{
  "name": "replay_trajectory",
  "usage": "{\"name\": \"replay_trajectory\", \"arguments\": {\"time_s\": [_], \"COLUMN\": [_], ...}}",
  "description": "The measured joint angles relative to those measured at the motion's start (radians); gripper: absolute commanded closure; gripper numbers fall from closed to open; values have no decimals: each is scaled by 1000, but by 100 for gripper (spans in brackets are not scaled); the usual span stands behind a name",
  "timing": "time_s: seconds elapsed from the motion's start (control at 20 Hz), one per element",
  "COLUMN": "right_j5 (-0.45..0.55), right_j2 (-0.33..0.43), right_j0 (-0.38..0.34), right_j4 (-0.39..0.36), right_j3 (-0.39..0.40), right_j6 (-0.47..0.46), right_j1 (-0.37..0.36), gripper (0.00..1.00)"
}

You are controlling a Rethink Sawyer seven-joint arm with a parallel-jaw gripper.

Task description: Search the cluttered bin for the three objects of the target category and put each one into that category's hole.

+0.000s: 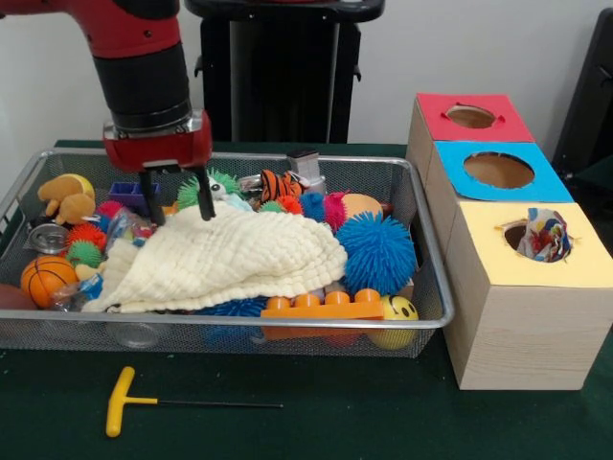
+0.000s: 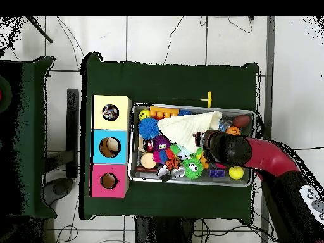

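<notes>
In the front view, the red and black arm (image 1: 144,67) comes down from the top left, and the gripper (image 1: 177,196) hangs over the left half of the bin (image 1: 421,240), a wire mesh basket that stands on the green worktop (image 1: 335,422). The two dark fingers (image 1: 204,195) are spread apart with nothing between them, so the gripper is released; the tips are just above the far left edge of a large cream cloth (image 1: 225,259), and I cannot tell if they touch it. This cloth lies over the middle of the bin and covers many toys. Around it are a blue spiky ball (image 1: 378,251) on the right, an orange block with round studs (image 1: 321,307) at the near side, a small basketball (image 1: 46,278) on the left and a green spiky ball (image 1: 218,185) just behind the gripper. Right of the bin stand three wooden boxes in a row, with red, blue and yellow tops. In the hole (image 1: 517,235) of the yellow box (image 1: 536,287), the nearest one, sits a white cloth with colourful spots (image 1: 544,235), well apart from the gripper. A yellow-handled T key (image 1: 129,402) lies on the worktop in front of the bin. In the overhead view, the arm reaches in from the right and hides the gripper, above the cream cloth's right end. The spotted cloth (image 2: 110,112) shows inside the yellow hole at the left of the bin.
</notes>
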Motion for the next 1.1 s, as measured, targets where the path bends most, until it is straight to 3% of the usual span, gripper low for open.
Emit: {"name": "replay_trajectory", "arguments": {"time_s": [0.35, 1.1], "right_j5": [0, 0], "right_j2": [15, 22], "right_j0": [17, -30], "right_j4": [-25, -33], "right_j3": [0, 1], "right_j6": [0, 0], "right_j1": [24, -6], "gripper": [0, 0]}}
